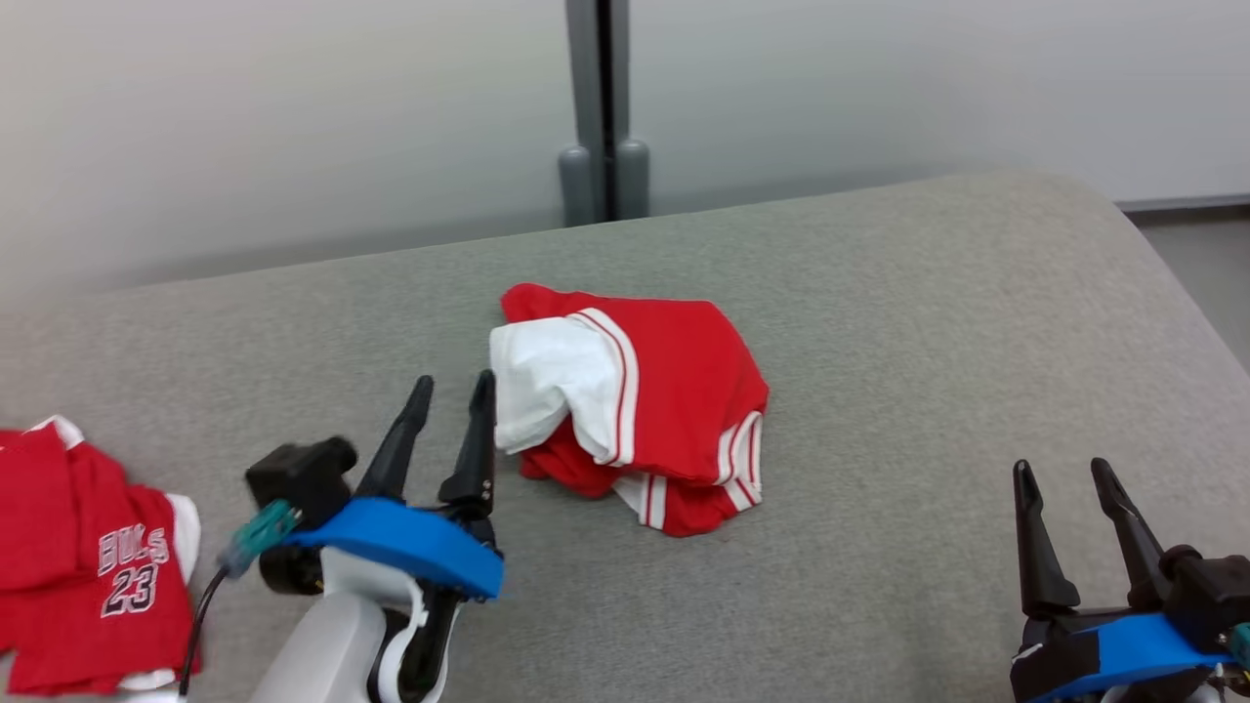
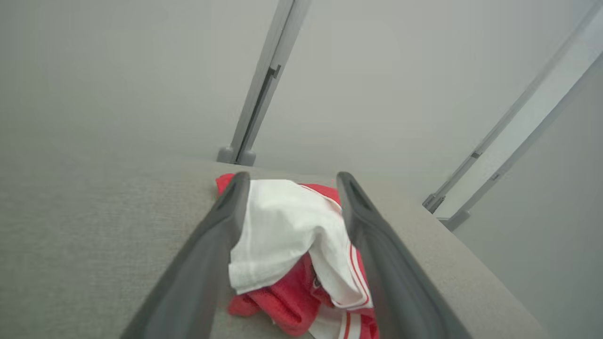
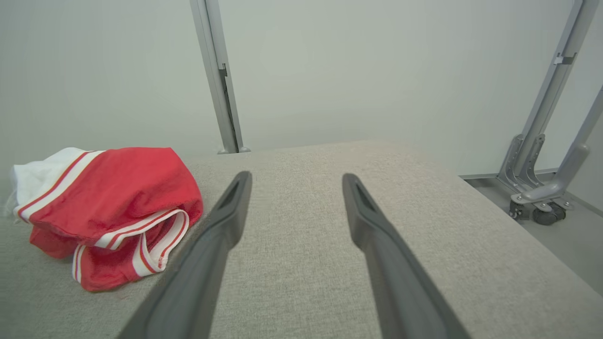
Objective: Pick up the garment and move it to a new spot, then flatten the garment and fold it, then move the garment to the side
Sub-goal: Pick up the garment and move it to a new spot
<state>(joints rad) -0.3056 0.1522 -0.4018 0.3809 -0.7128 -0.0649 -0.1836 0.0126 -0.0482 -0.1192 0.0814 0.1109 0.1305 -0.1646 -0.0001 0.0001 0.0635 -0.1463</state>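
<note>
Red garment (image 1: 674,391) (partly white) lies crumpled on the grey cushion (image 1: 928,342).

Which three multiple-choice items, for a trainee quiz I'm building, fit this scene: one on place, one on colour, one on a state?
1. Where does the garment lie? A on the floor; B on the grey padded surface; C on a shelf.
2. Its colours? A blue and yellow; B all black; C red and white.
3. The left gripper is: A open; B shut on cloth; C shut, empty.
Key: B, it rests mid-surface; C, red cloth with white trim; A, its fingers stand apart.
</note>
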